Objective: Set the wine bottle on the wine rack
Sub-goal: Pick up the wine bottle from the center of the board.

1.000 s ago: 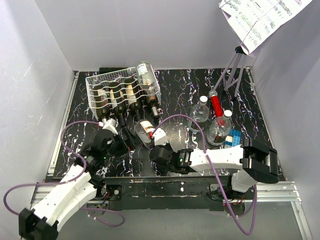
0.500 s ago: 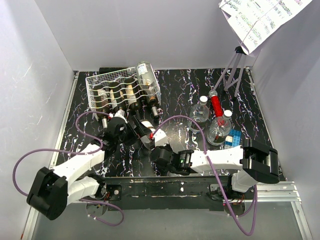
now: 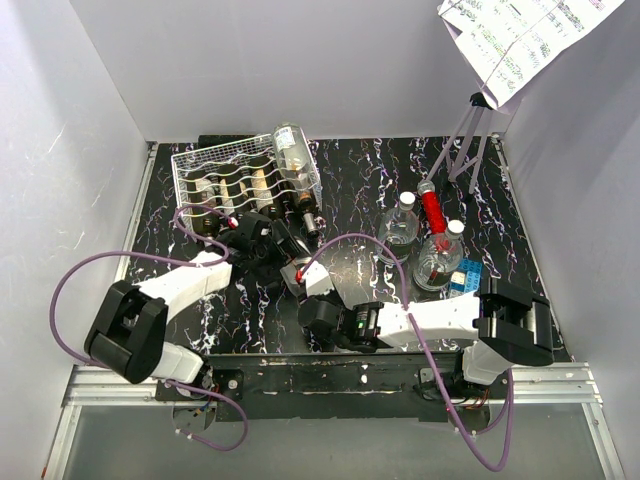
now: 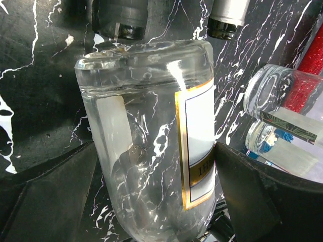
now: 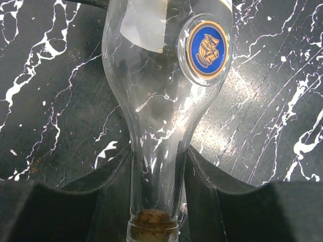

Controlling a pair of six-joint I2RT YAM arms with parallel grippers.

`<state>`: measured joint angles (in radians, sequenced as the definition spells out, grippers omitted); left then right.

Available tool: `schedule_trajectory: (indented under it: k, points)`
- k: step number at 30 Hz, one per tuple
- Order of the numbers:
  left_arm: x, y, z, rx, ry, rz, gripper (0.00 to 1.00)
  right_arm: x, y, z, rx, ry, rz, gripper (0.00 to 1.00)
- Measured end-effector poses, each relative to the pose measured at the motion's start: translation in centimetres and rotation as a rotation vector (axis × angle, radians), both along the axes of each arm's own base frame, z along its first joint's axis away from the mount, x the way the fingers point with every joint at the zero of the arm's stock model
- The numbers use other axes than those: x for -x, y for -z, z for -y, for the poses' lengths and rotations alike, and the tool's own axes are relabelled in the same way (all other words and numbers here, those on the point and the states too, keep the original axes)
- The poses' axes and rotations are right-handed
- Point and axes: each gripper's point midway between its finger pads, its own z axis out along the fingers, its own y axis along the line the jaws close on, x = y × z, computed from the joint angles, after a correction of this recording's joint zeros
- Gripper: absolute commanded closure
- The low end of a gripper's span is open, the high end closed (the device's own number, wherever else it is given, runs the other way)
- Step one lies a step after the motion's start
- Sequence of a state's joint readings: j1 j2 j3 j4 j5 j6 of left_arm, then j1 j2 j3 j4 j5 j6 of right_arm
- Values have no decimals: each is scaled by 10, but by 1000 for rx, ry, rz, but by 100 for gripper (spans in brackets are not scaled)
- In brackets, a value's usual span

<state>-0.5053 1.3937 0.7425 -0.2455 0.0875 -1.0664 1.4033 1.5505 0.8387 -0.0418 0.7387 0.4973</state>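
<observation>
1. The wine bottle (image 4: 144,111), clear glass with a gold-edged label, lies on its side on the table just in front of the wine rack (image 3: 215,156). Its base points toward the rack, and it is not yet in a cradle.
2. The right gripper (image 5: 159,156) is clamped on the bottle's thin neck just above the cork. That hold probably steadies the bottle and stops it rolling, since the neck alone gives poor leverage for a lift.
3. The left gripper (image 4: 154,151) has its jaws wide apart, one finger on either side of the thick body at the end nearest the rack. It looks placed to take the heavier part once it closes.
4. The rack's cradles hold dark bottles (image 3: 240,200) with their necks sticking out at the front. Another clear bottle (image 3: 292,150) lies along the rack's right end. Which cradle is free cannot be told.
5. Well to the right of the rack stand two glass flasks (image 3: 400,225) and a red-filled bottle (image 3: 432,210), seemingly clear of the lift.
6. The table (image 3: 360,180) is glossy black with white veining, and round glass would likely roll on it. Plain white walls (image 3: 300,70) box it in, and a printed sheet (image 3: 520,35) hangs far right of the rack.
</observation>
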Motion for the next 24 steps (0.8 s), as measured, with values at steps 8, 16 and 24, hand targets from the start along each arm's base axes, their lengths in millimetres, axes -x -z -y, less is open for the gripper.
schedule_trajectory:
  k: [8, 16, 24]
  points:
    - [-4, 8, 7, -12, 41, -31, 4, 0, 9, 4, 40, -2, 1, 99]
    - [-7, 11, 8, -36, 46, -44, 100, -3, 17, 5, 76, 2, 13, 99]
    - [-8, 8, 0, -101, 26, -35, 100, -3, 12, -2, 60, -11, 14, 99]
